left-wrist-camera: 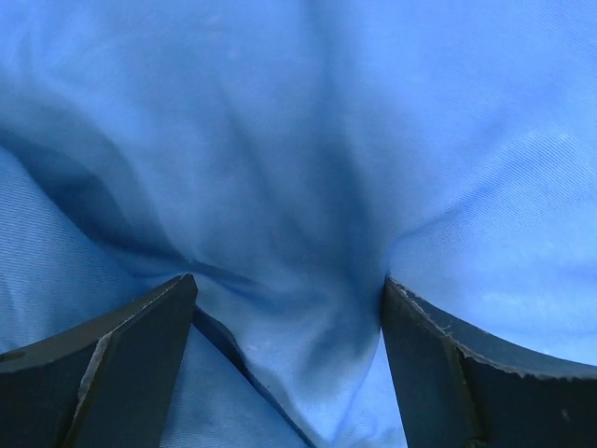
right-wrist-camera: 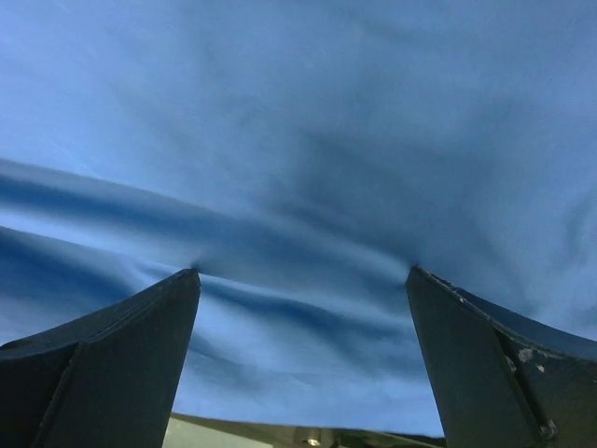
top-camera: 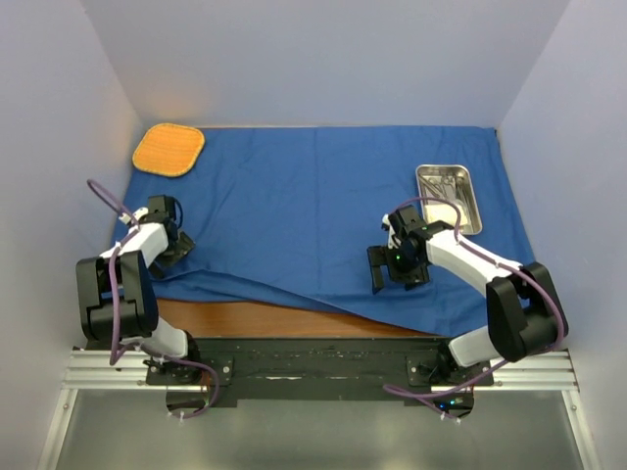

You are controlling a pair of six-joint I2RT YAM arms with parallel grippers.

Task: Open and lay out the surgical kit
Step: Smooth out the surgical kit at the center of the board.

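Observation:
The kit's blue cloth wrap [top-camera: 313, 206] lies spread flat over most of the table. Its steel tray [top-camera: 471, 199] sits on the cloth at the back right and holds slim metal instruments [top-camera: 442, 181] and a pale pack [top-camera: 444, 211]. My left gripper [top-camera: 174, 250] is pressed down on the cloth's left edge. In the left wrist view its jaws [left-wrist-camera: 289, 285] stand apart, with a raised fold of cloth [left-wrist-camera: 308, 336] between them that neither finger pinches. My right gripper [top-camera: 387, 274] is open near the cloth's front edge, left of the tray, fingertips [right-wrist-camera: 187, 280] dimpling wrinkled cloth [right-wrist-camera: 308, 187].
An orange rounded-square mat [top-camera: 168, 149] lies at the back left corner, partly on the cloth. Bare wooden tabletop [top-camera: 265, 318] shows in front of the cloth's near edge. Pale walls close in the left, back and right sides.

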